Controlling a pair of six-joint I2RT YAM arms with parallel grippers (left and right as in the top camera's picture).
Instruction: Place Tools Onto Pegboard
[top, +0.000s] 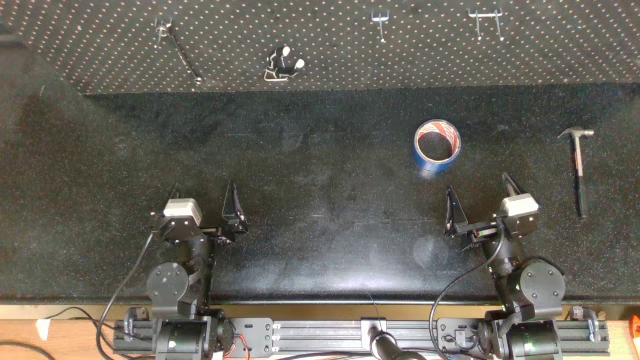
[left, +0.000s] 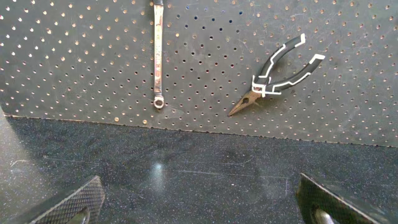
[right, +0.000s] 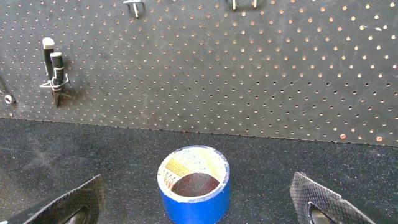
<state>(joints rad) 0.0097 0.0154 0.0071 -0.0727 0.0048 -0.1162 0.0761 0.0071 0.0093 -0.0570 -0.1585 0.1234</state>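
A blue tape roll (top: 437, 143) (right: 193, 183) lies flat on the black table, right of centre, just ahead of my right gripper (top: 484, 193) (right: 199, 211), which stands open. A hammer (top: 577, 168) lies on the table at the far right. On the pegboard (top: 330, 40) hang a wrench (top: 183, 52) (left: 158, 56) and black-handled pliers (top: 283, 66) (left: 273, 78) (right: 53, 70). My left gripper (top: 203, 203) (left: 199, 211) is open near the table's front left, facing the wrench and pliers with nothing between its fingers.
Two bare metal hooks (top: 380, 20) (top: 486, 18) stick out of the pegboard's right half, seen also as hooks (right: 134, 6) (right: 244, 4). The black table (top: 320, 200) lies bare between the arms.
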